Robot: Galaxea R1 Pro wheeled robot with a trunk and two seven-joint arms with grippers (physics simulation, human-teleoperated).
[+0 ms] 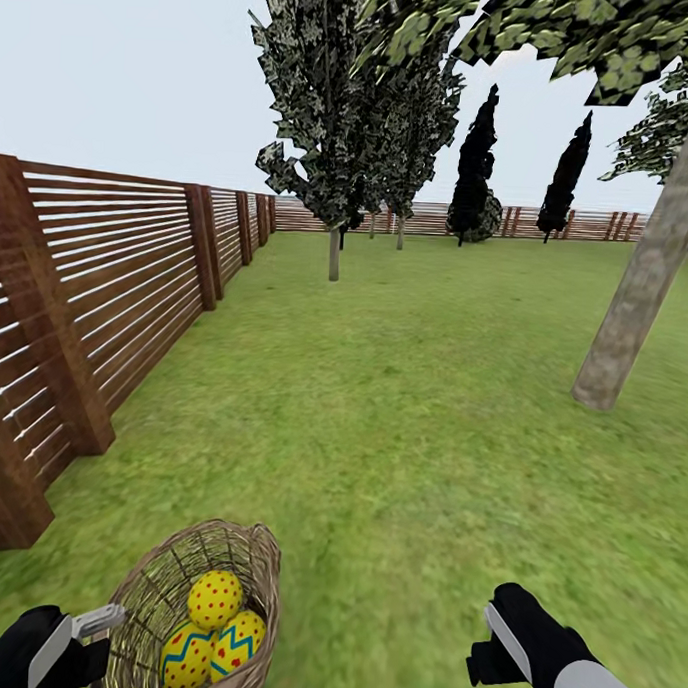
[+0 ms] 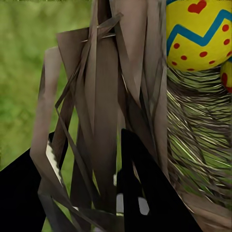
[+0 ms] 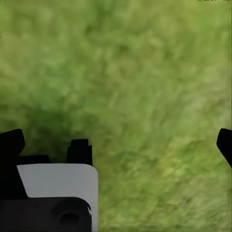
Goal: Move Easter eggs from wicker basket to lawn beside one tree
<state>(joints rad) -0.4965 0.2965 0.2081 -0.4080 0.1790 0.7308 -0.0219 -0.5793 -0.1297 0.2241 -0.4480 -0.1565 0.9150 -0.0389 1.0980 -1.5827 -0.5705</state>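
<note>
Standing upright, wicker basket (image 1: 236, 568) holds three Easter eggs (image 1: 216, 599).

Two black robot arms reach forward from the lower edge of the head view. The left gripper (image 1: 97, 621) sits low at the left corner, pale finger pointing forward. The right gripper (image 1: 507, 626) sits low on the right, its grey forearm behind; its jaws are spread wide apart.

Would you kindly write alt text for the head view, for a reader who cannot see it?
A wicker basket holding three yellow Easter eggs is held up in the robot's left gripper. The right gripper hangs over bare grass. A wooden fence runs along the left, and a leaning tree stands ahead on the right.
</note>
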